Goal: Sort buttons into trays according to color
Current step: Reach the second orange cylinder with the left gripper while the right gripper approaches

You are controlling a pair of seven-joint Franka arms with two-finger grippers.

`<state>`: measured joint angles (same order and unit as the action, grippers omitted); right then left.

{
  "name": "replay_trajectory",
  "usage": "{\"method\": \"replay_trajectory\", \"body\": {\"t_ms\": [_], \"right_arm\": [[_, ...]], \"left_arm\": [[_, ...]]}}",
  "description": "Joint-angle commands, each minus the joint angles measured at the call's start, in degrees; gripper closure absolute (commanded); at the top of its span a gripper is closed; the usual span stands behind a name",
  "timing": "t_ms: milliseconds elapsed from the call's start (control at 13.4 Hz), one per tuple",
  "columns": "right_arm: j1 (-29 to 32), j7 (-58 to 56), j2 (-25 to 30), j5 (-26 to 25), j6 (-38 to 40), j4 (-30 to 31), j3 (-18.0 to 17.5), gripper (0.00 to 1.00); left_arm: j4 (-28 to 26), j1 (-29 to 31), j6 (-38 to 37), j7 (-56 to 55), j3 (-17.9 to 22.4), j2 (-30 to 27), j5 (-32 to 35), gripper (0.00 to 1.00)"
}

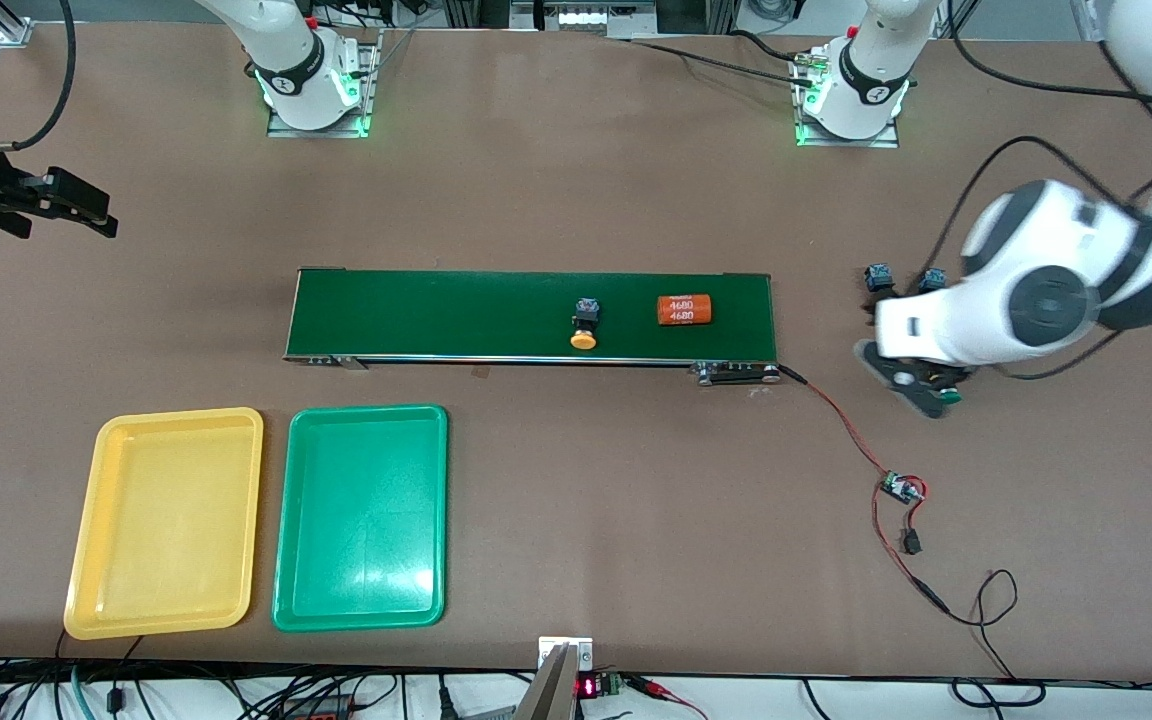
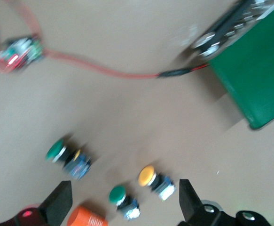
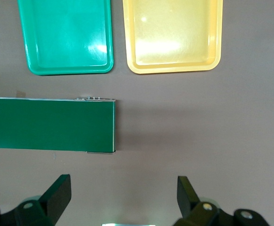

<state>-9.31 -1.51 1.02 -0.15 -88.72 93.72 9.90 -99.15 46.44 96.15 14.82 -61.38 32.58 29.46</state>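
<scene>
A yellow-capped button [image 1: 584, 325] lies on the dark-green belt. Three more buttons lie on the table off the belt's end, toward the left arm's end: a green-capped one [image 2: 57, 150], a second green-capped one [image 2: 118, 194] and a yellow-capped one [image 2: 147, 175]. In the front view the arm hides most of them; two blue bodies [image 1: 880, 277] show. My left gripper [image 1: 911, 385] hangs open over them [image 2: 123, 202], holding nothing. My right gripper [image 1: 76, 210] waits open and empty [image 3: 122, 193] above the table. The yellow tray [image 1: 106, 520] and green tray [image 1: 316, 520] lie side by side, both empty.
An orange cylinder marked 4680 [image 1: 685, 310] lies on the conveyor belt [image 1: 436, 310]. Another orange cylinder [image 2: 87, 217] lies beside the buttons under my left gripper. A red wire runs from the belt's end to a small circuit board [image 1: 901, 488].
</scene>
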Motion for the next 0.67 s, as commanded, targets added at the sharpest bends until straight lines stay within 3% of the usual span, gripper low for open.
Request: {"method": "replay_trajectory", "body": {"t_ms": [0,373,597], "right_arm": [[-0.2,-0.3,-0.4,-0.6,0.5,-0.9,-0.1,0.0],[0.3,-0.6,-1.5,-0.1,-0.8,-0.9,0.2,0.0],[0.0,-0.3,-2.1,-0.5,-0.9,-1.0,0.1,0.0]], "left_arm": [[2.8,3.1,-4.8,-1.1,-0.7,-1.2,4.6,0.0],[12.9,1.8,-9.5,-1.6,-0.3,0.0,5.0,0.0],[13.9,3.0,-10.3,-1.5,2.7,-1.3,2.8,0.0]]}}
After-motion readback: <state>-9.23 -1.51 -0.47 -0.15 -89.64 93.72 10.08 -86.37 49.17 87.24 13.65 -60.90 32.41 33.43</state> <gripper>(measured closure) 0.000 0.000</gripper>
